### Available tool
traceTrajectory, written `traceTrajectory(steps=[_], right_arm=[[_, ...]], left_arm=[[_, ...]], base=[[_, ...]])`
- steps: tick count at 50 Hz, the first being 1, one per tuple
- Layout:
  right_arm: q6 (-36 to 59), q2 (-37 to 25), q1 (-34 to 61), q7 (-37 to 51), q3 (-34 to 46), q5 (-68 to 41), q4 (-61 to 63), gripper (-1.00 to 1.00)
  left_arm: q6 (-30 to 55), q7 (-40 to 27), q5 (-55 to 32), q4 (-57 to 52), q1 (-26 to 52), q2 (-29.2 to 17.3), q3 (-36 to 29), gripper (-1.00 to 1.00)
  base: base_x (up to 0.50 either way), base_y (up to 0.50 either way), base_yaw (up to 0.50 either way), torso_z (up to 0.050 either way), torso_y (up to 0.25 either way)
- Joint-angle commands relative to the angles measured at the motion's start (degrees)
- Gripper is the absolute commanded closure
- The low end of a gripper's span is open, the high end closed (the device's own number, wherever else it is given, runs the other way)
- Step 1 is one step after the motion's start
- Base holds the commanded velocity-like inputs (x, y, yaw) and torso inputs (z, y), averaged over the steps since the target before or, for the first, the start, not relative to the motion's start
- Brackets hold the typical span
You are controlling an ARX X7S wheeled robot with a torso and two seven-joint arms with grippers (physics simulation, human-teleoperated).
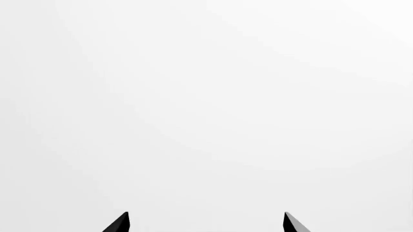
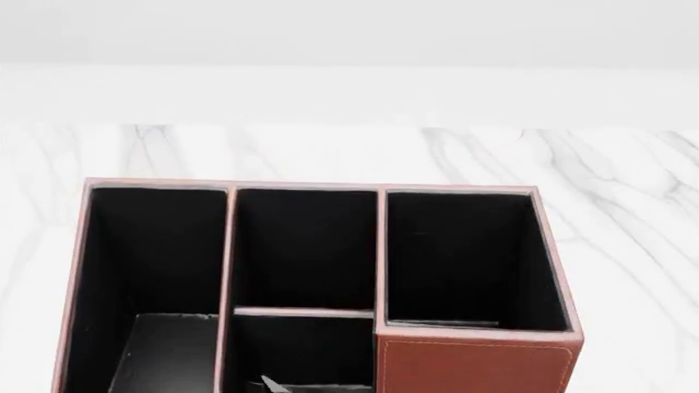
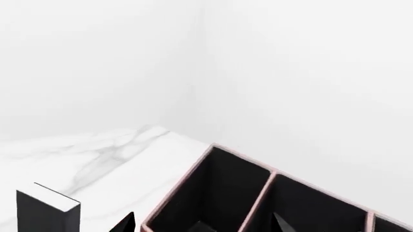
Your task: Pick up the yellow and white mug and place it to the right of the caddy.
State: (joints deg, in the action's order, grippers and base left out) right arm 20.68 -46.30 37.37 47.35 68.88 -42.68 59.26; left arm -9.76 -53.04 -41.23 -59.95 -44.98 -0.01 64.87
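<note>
Three views, taken in turn.

Left wrist view: only two black fingertips point(image 1: 123, 223) of the left claw point(image 1: 206, 223) show, cut by the picture's edge; they stand wide apart with nothing between them, against plain white with no edge or surface to make out.

Head view, caddy: the large reddish-brown leather-look rectangular caddy point(image 2: 475, 364) with light stitching stands on the white grey-veined marble worktop point(image 2: 623, 205); its near part is cut off by the picture's lower edge.

Head view, compartments: black inside, three across the back and a smaller one in front of the middle; no objects show in them, though the floors are dark and a small grey shape at the lower edge cannot be made out.

Head view, open room: bare marble lies behind the caddy and on both sides, up to a white wall.

Right wrist view: the right claw point(image 3: 203, 224) hangs just over the caddy's corner, tips spread apart and holding nothing; a small black upright book with white page edges point(image 3: 45, 210) stands apart on the worktop.

Mug: the yellow and white mug appears in no view.
</note>
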Motion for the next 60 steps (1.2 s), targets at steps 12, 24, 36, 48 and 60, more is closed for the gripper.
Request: traceTrajectory(steps=[12, 24, 36, 48, 60], right_arm=[[-7.7, 4.6, 0.5, -3.2, 9.4, -1.8, -2.3, -1.0], [-7.0, 6.5, -1.1, -5.0, 12.4, 1.2, -3.2, -1.0], [-7.1, 9.2, -3.1, -5.9, 14.8, 1.3, -5.2, -1.0], [-4.0, 12.0, -3.8, -4.3, 16.6, 1.8, -8.8, -1.0], [-0.1, 15.5, -5.2, -3.1, 19.9, 4.1, -11.0, -1.0]], left_arm=[[0.3, 0.1, -0.1, 0.0, 0.0, 0.0, 0.0, -1.0], [0.2, -0.1, 0.3, 0.0, 0.0, 0.0, -0.6, -1.0], [0.1, -0.1, 0.6, 0.0, 0.0, 0.0, -0.8, -1.0], [0.1, 0.0, 0.1, 0.0, 0.0, 0.0, -0.3, -1.0], [0.1, 0.1, -0.1, 0.0, 0.0, 0.0, -0.1, -1.0]], base=[[0.0, 0.0, 0.0, 0.0, 0.0], [0.0, 0.0, 0.0, 0.0, 0.0], [0.0, 0.0, 0.0, 0.0, 0.0], [0.0, 0.0, 0.0, 0.0, 0.0], [0.0, 0.0, 0.0, 0.0, 0.0]])
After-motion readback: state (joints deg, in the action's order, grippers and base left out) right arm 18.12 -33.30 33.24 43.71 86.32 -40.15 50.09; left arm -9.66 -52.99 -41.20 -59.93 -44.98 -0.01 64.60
